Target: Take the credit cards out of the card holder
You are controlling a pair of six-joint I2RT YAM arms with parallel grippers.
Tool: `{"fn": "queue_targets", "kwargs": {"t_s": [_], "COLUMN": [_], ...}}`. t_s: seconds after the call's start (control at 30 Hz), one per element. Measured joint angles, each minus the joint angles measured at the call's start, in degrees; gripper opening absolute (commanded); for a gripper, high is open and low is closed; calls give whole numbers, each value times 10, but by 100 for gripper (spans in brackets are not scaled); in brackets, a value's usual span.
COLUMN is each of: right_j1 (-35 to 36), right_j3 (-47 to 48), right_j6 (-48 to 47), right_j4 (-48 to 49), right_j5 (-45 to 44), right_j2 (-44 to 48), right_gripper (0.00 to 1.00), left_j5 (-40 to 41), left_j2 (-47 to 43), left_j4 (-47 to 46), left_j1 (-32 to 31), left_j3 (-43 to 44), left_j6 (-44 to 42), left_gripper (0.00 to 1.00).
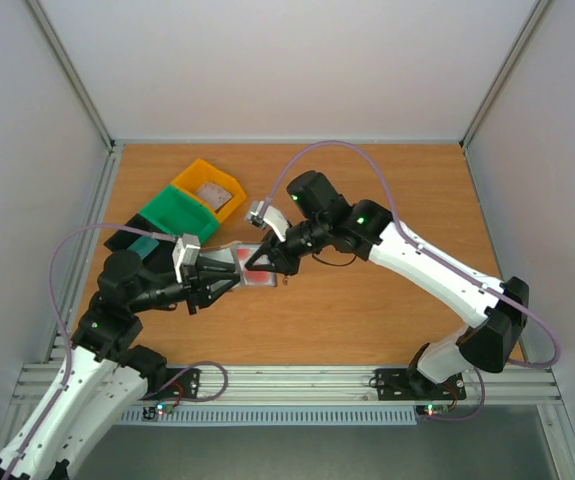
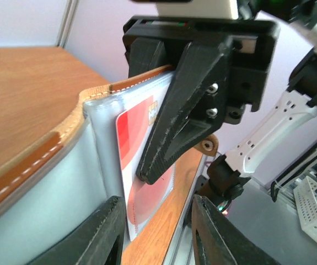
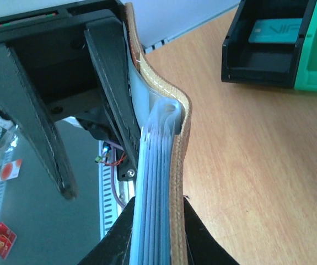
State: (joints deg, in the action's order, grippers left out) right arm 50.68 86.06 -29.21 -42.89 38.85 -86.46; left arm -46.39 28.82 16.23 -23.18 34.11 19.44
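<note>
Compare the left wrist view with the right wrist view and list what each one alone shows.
Left wrist only: a red plastic card with pale markings, with one of the right arm's fingers pressed over it. Right wrist only: clear sleeves stacked edge-on, a black bin and a green bin. Both: the brown leather card holder.

Two arms are showing, left arm (image 1: 117, 300) and right arm (image 1: 437, 270), each carrying one gripper: left gripper (image 2: 158, 237), right gripper (image 3: 158, 243). One card holder (image 1: 235, 252) is showing mid-frame, one red credit card (image 2: 133, 130) showing inside. Three bins are lying upper left: yellow bin (image 1: 232, 205), green bin (image 1: 175, 213), black bin (image 1: 123, 240).
</note>
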Motion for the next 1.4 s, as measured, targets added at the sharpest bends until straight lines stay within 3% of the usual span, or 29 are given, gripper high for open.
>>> {"fn": "queue_targets", "kwargs": {"t_s": [0.37, 0.63, 0.83, 0.97, 1.23, 1.4], "right_j1": [-26, -29, -28, -27, -28, -28], "right_j3": [-54, -65, -64, -52, -37, -37], "right_j6": [-3, -5, -28, -50, -81, -78], "right_j4": [90, 104, 97, 71, 47, 54], "right_j5": [41, 41, 46, 50, 88, 104], "right_j2": [48, 56, 56, 54, 57, 66], "right_gripper": [1, 1, 1, 1, 4, 6], "left_j5": [-59, -63, -81, -103, -132, -141], "left_j2": [48, 59, 66, 73, 77, 83], "left_j4": [-231, -211, -194, -205, -248, -290], "left_j1": [10, 10, 9, 6, 3, 3], "left_j3": [-32, -16, -5, -5, -6, -8], "left_j6": [103, 95, 77, 71, 82, 106], "left_gripper": [40, 51, 52, 45, 21, 12]}}
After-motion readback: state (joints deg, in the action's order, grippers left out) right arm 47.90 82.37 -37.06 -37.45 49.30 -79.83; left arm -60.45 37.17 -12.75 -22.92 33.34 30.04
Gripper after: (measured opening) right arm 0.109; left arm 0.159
